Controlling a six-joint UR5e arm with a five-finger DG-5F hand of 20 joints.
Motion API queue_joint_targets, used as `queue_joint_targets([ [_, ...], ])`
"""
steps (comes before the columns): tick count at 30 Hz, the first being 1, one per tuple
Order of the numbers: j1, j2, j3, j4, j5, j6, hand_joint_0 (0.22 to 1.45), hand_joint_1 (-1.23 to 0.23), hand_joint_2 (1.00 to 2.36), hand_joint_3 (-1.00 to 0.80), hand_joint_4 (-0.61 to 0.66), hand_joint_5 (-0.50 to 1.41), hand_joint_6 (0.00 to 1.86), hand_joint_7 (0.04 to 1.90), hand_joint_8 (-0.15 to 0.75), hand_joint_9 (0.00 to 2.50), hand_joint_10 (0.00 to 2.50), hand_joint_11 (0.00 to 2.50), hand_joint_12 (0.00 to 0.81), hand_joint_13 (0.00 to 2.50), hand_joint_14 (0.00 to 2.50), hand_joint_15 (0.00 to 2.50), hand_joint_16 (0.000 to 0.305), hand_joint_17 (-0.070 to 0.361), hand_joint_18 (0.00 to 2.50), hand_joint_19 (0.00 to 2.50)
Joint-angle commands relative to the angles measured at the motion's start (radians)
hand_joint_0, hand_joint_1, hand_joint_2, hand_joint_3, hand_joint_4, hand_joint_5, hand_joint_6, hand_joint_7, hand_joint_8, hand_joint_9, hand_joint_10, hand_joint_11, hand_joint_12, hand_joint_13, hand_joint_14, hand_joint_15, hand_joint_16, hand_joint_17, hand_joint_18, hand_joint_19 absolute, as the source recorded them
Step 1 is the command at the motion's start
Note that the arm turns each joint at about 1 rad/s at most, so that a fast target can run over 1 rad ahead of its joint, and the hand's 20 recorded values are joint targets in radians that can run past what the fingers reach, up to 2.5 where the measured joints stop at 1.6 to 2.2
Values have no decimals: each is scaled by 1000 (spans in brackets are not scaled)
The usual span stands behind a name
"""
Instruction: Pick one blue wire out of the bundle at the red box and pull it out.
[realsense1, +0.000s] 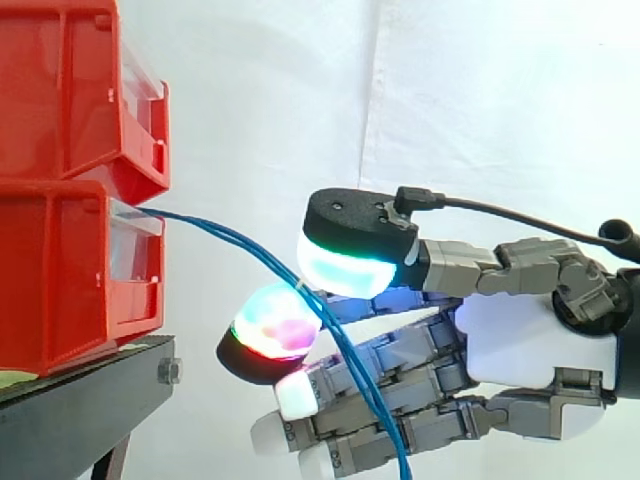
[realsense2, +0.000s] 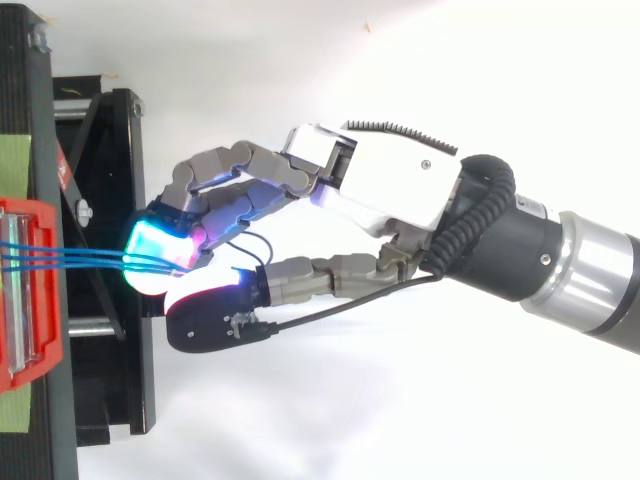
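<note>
Hand (realsense2: 390, 190): I find it level with the lower red bin (realsense1: 60, 290), well out from that bin's front edge. The fingers are curled. Two glowing pads (realsense1: 345, 268) stand apart with the blue wires (realsense1: 215, 230) between them, one above and one below.

Grip: I judge the hold not yet made. More than one strand passes between the pads, and I cannot tell whether a single wire has been separated.

Wires: from the top view, three strands (realsense2: 85, 258) leave the front lip of the lower bin side by side and run to the pads in a gentle sag. Past the pads they drop across the lower fingers and leave the side view at its bottom edge.

Progress: picking is not yet done. The pull-out is not yet done, as the strands run into the bin.

Room: the space between the bin front and the hand holds only the wires. I see nothing behind the hand to block a draw away from the bin.

Edges: the black stand (realsense1: 80, 385) ends just below the bin front, under the wire run. The trailing strands lie against the lower fingers, which I rate a snag risk. An upper red bin (realsense1: 60, 100) overhangs the exit point. The white curtain (realsense1: 300, 100) stands behind it all.
</note>
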Motion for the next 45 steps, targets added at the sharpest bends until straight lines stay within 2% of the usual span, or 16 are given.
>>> queue_joint_targets([
  [1, -2, 5, -1, -29, 0, 2, 566, -664, 1014, -307, 252, -159, 872, 964, 373, 829, 10, 489, 443, 625, 7, 247, 62, 140, 546, 273],
  [12, -6, 10, -1, -39, 0, 4, 584, -755, 1017, -204, 216, -161, 885, 1002, 372, 837, 13, 502, 442, 652, 8, 254, 61, 138, 595, 269],
  [27, -19, 31, 1, -67, 0, -1, 591, -772, 1016, -215, 213, -163, 891, 986, 367, 836, 12, 504, 441, 660, 8, 256, 61, 138, 611, 276],
  [34, -23, 57, 1, -133, -2, -2, 595, -773, 1016, -224, 212, -164, 892, 975, 368, 850, 13, 529, 441, 671, 8, 264, 61, 138, 612, 273],
  [45, -23, 80, 1, -171, 0, -4, 654, -845, 1013, -306, 197, -171, 890, 1019, 370, 860, 13, 548, 448, 735, 8, 267, 61, 137, 708, 261],
])
